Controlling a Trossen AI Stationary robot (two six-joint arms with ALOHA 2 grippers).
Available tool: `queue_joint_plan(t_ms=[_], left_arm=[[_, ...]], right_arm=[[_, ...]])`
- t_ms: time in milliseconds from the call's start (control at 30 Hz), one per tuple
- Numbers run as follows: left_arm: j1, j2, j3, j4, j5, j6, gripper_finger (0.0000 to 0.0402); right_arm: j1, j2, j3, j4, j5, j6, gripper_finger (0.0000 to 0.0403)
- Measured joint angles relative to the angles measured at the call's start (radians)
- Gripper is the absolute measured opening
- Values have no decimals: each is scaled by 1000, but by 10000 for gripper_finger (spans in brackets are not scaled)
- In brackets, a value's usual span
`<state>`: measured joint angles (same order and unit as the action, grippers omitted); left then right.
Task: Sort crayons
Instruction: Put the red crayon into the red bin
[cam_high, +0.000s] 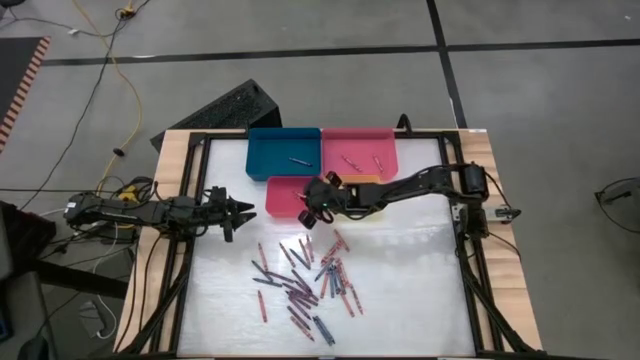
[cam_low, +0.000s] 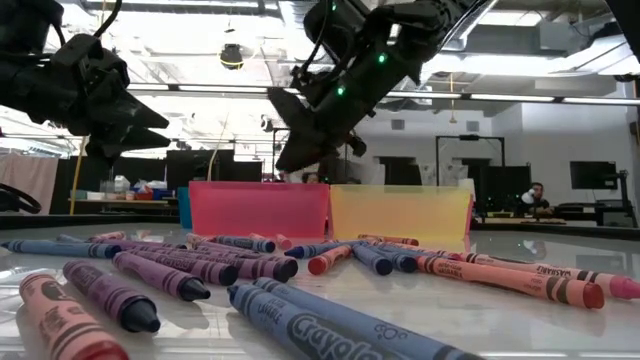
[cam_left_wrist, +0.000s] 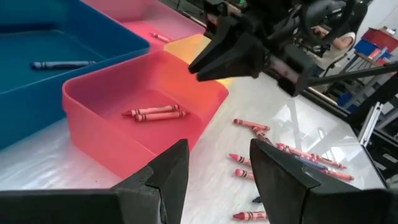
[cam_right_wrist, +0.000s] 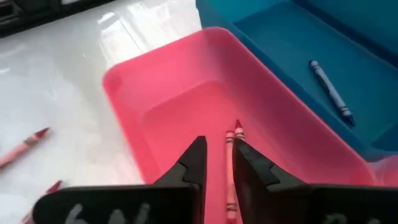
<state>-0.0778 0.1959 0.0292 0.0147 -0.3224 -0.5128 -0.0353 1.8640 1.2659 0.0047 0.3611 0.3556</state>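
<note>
Several crayons (cam_high: 305, 280), red, pink, purple and blue, lie scattered on the white table; the low view (cam_low: 250, 265) shows them up close. Two red crayons (cam_left_wrist: 155, 113) lie on the floor of the red tray (cam_high: 285, 197). My right gripper (cam_high: 315, 207) hovers over that tray's right part, fingers a narrow gap apart and empty; through the gap I see the two red crayons (cam_right_wrist: 230, 155) below. My left gripper (cam_high: 240, 210) is open and empty in the air, left of the red tray. It also shows in its own wrist view (cam_left_wrist: 217, 174).
A blue tray (cam_high: 283, 148) at the back holds one blue crayon (cam_high: 297, 159). A pink tray (cam_high: 358, 145) beside it holds two crayons. A yellow tray (cam_low: 400, 212) stands right of the red one, mostly under my right arm in the high view. A black frame borders the table.
</note>
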Motion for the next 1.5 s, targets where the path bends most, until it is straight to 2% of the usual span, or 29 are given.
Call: queue_joint_plan(t_ms=[200,433,567,667,833,1067,1500], left_arm=[[0,0,0,-2,39,-32,160],[-1,0,0,0,338,34,160],[-2,5,10,-6,387,66,160],[-18,27,35,-5,387,129,160],[-57,124,112,-17,325,243,160],[-115,336,223,-95,316,405,160],[-172,756,350,-96,314,765,160]], right_arm=[[58,-82,1,-62,-16,2,72],[165,-166,1,-264,-17,71,72],[219,-176,1,-318,-15,110,72],[247,-176,1,-340,-14,115,72],[272,-176,1,-350,-11,116,72],[287,-176,1,-371,-10,118,72],[291,-176,1,-375,-7,127,72]])
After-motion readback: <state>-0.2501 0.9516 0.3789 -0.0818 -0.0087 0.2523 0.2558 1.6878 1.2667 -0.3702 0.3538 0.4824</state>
